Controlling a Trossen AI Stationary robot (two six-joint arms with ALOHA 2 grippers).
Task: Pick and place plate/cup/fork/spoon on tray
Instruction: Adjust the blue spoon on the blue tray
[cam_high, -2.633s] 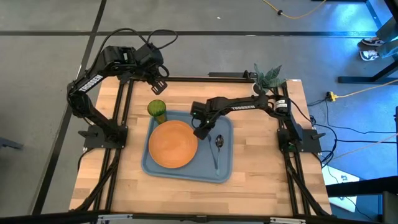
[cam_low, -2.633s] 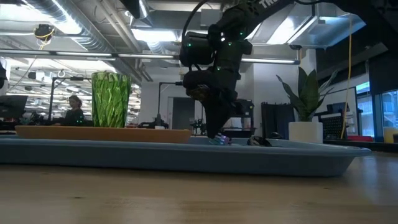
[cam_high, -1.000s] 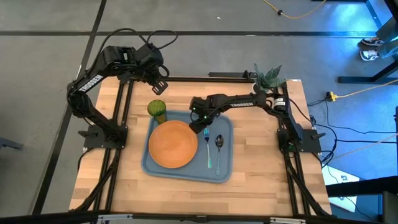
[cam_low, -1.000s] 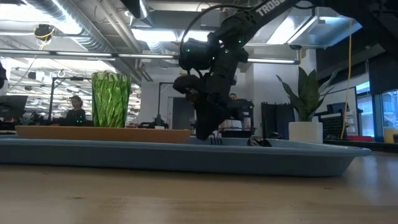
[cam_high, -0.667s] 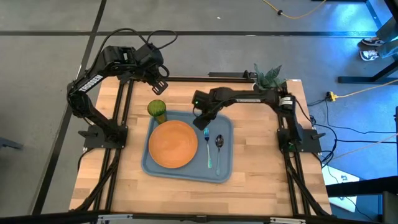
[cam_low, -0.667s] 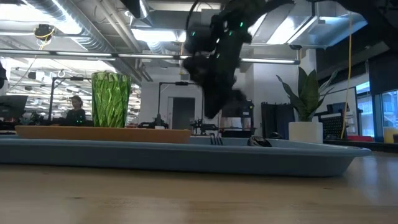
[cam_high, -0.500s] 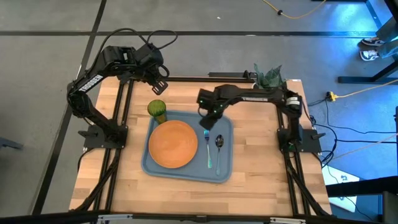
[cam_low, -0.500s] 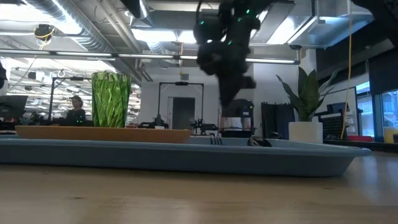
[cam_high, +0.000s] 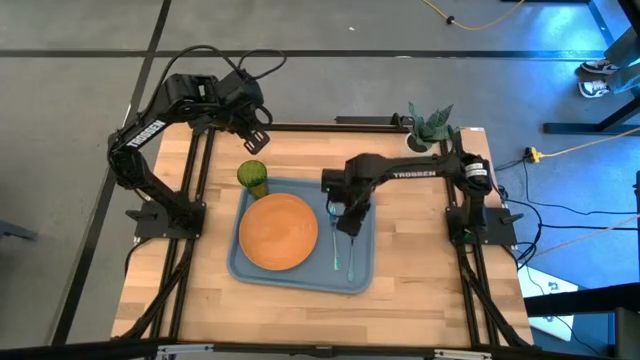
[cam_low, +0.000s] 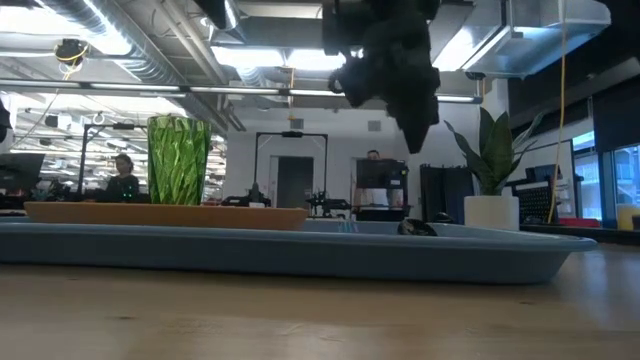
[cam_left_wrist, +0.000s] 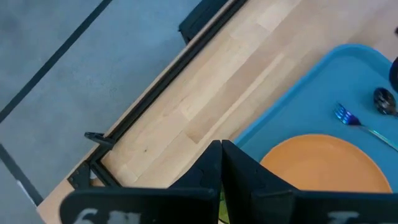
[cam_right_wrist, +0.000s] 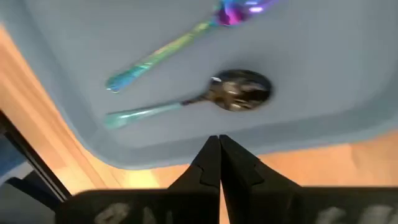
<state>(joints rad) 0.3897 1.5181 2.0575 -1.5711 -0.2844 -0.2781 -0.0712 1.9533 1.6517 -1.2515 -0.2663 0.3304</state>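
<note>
left gripper (cam_high: 256, 122) sits closed and empty, raised over the table's back left corner, well apart from everything. moving right, the cup (cam_high: 252, 177) stands upright on the tray, in its back left corner. next the tray (cam_high: 290, 277) holds the plate (cam_high: 279, 231) flat on its left part, then the fork (cam_high: 334, 245) and the spoon (cam_right_wrist: 233, 92) lying side by side, apart. right gripper (cam_high: 347, 224) hangs above the spoon, fingers (cam_right_wrist: 211, 163) pressed together, holding nothing.
</note>
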